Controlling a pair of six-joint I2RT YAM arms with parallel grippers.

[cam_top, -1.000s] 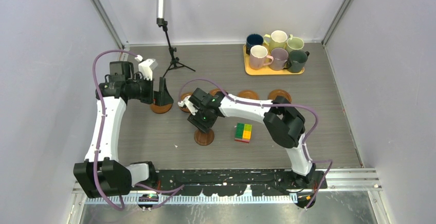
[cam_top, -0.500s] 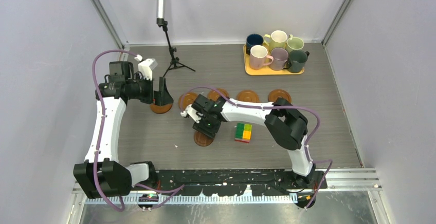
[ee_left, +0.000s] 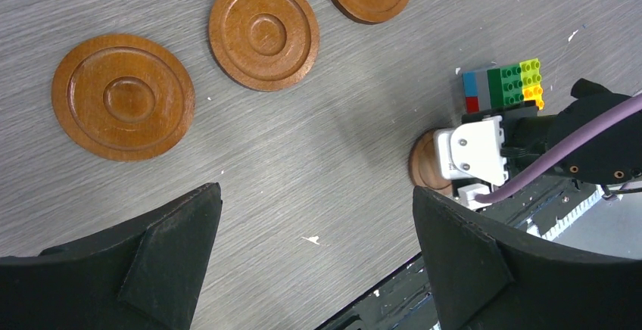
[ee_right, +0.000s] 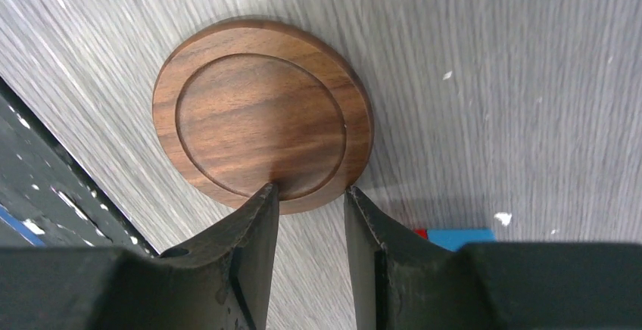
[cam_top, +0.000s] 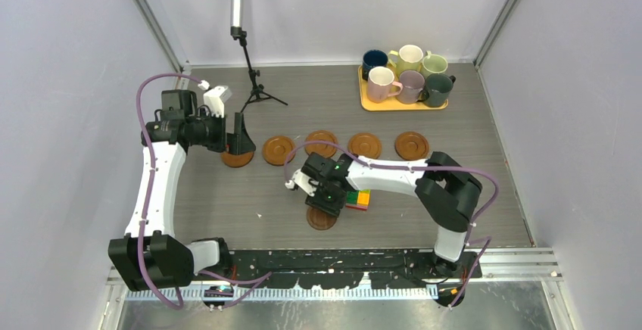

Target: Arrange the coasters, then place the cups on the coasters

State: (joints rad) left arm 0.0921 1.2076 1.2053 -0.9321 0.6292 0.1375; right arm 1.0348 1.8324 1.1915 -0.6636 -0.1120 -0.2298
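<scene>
One left tool point(ee_left: 316, 188) gaping, empty; right tool point(ee_right: 310, 194) half-closed at dark coaster point(ee_right: 261, 114) rim; grip unclear.

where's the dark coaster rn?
Top view: the dark coaster lies near the front edge of the table, just front-left of the toy block. Right wrist view shows its rim between the fingers of the right pincer.
</scene>
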